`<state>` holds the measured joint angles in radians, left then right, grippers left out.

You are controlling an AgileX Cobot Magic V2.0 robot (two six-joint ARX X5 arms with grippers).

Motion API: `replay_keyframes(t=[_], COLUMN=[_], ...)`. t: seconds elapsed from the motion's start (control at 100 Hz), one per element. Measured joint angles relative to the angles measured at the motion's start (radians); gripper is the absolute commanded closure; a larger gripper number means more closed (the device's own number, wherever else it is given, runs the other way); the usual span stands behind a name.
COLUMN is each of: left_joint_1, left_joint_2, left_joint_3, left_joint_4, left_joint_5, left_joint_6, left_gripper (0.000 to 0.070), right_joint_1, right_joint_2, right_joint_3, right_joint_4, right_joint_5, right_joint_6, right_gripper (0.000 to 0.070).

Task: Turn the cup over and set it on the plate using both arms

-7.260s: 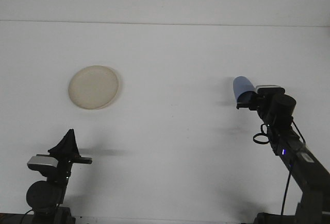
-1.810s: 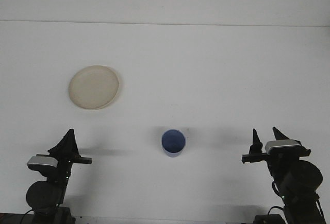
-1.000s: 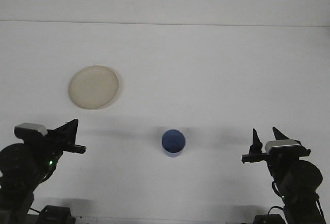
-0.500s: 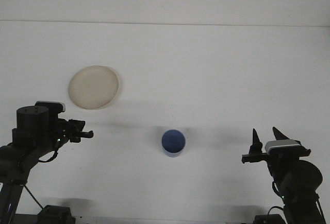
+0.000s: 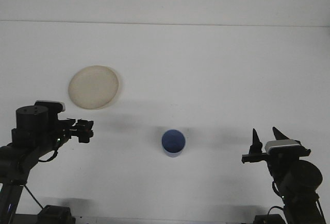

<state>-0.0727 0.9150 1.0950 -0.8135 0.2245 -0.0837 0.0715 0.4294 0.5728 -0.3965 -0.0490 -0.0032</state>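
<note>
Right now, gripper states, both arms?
Left gripper: cannot tell from this view; holding nothing, away from the cup.
Right gripper: open, empty, parked by the table's near edge.

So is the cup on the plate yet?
No, the blue cup stands upright on the bare table, well right of the plate.

White table [image 5: 216,69] spans view; faint horizontal seam [image 5: 165,23] near far edge; soft shadows on surface.
</note>
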Motion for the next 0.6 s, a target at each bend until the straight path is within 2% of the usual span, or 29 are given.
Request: replay_keyframes(t=[0.24, 0.43, 0.6], left_joint_1=[-0.056, -0.216, -0.377], left_joint_2=[0.053, 0.171, 0.322], left_joint_3=[0.106, 0.257, 0.339], left_joint_4=[-0.044, -0.106, -0.112], left_joint_5=[-0.011, -0.124, -0.136], left_joint_6=[0.000, -0.001, -0.016], left_gripper=[0.0237, 0.0237, 0.0237], right_joint_1=[0.000, 0.000, 0.000], right_joint_2=[0.000, 0.000, 0.000], right_joint_3=[0.000, 0.000, 0.000], right_joint_4=[0.000, 0.000, 0.000], right_joint_5=[0.000, -0.002, -0.002], right_joint_6=[0.000, 0.000, 0.000], right_gripper=[0.0294, 0.0294, 0.0294])
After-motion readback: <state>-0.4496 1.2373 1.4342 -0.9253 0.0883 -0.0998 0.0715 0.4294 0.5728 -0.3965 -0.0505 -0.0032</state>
